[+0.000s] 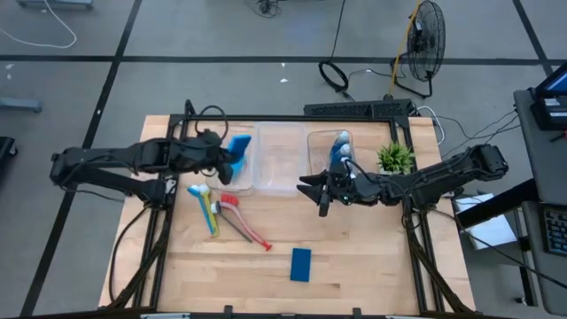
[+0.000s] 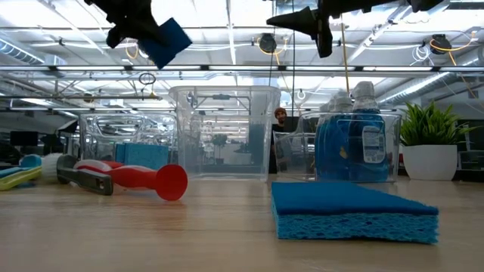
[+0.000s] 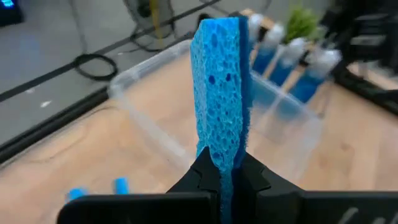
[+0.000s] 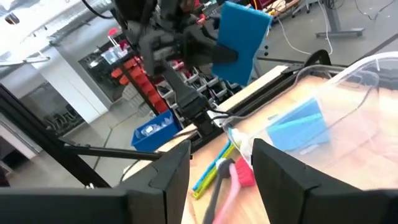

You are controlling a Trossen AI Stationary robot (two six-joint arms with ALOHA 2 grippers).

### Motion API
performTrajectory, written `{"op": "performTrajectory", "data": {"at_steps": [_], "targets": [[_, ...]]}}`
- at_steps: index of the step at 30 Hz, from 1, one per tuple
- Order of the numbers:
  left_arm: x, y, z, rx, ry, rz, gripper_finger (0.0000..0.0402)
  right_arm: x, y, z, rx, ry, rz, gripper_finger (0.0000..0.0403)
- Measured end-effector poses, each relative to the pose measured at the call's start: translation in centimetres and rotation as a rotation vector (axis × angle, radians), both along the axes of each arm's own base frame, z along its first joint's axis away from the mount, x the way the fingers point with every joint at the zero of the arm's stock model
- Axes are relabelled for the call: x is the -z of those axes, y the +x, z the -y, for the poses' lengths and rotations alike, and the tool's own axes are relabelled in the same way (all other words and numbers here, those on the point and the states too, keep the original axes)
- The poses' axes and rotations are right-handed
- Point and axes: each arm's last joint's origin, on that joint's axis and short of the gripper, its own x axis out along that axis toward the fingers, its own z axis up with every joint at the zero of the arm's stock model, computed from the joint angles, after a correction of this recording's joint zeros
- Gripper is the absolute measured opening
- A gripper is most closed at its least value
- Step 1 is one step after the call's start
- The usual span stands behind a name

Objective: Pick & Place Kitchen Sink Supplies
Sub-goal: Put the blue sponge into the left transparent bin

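A potted plant [image 1: 395, 158] (green) sits beside clear bins [image 1: 280, 159].

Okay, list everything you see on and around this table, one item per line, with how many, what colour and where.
Table: one, light wood, under everything.
Bins: three, clear, in a row at the back.
Bottles: several, blue and white, in the right bin; exact count unclear.
Binned sponge: at least one, blue, in the left bin.
Table sponge: one, blue, flat near the front edge.
Brushes: four, red, yellow-green, light blue and dark grey, lying in front of the left bin.
Plant: one, green, white pot, beside the right bin.
Fan: one, black, on the floor beyond.
Left end effector: above the left bin, shut on held sponge, blue.
Right end effector: open, empty, before the right bin.
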Motion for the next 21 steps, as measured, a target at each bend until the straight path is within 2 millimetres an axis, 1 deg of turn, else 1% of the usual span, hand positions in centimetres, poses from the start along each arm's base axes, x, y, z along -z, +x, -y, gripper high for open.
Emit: {"op": "performTrajectory", "data": {"at_steps": [4,9,13,16,21], "targets": [[0.1,-1.1,-0.5,-0.050,-0.008,-0.042,0.0009,-0.1,0.0,0.0,-0.001,0.002,0.014,0.0161],[1.2,-1.9,-1.1,-0.111,-0.064,-0.155,0.0009,-0.2,0.0,0.0,-0.002,0.004,0.021,0.0160],[2.1,-1.4,-1.5,-0.109,-0.118,-0.211,0.0009,-0.2,0.0,-0.1,-0.020,-0.003,0.019,0.0158],[2.8,-0.6,-2.1,-0.100,-0.159,-0.240,0.0009,-0.2,0.0,-0.1,-0.031,-0.040,0.014,0.0159],[4.7,1.1,-3.1,-0.117,-0.256,-0.320,0.0009,-0.8,-0.1,-0.5,-0.107,-0.117,0.050,0.0161]]}}
